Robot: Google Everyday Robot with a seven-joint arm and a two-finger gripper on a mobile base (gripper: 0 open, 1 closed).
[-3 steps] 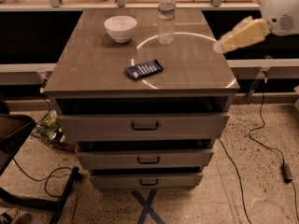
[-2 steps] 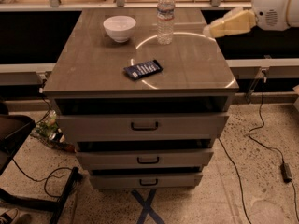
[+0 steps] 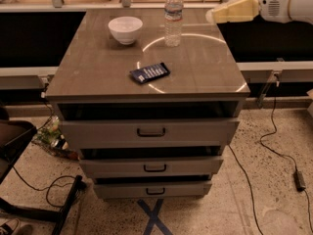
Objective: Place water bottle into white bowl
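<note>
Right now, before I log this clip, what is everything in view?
water bottle: one, clear with a white cap, upright at the back of the cabinet top, right of the bowl
white bowl: one, white, back left of the top, apart from the bottle
packet: one, dark blue, flat near the middle of the top
cabinet: one, grey, centre of view
drawers: three, grey with dark handles, stacked in the cabinet front
tape cross: one, blue, floor in front of the cabinet
power adapter: one, black, floor at right, on a cable
gripper: one, pale yellow, in the air right of the bottle, apart from it
arm: one, white, upper right corner
</note>
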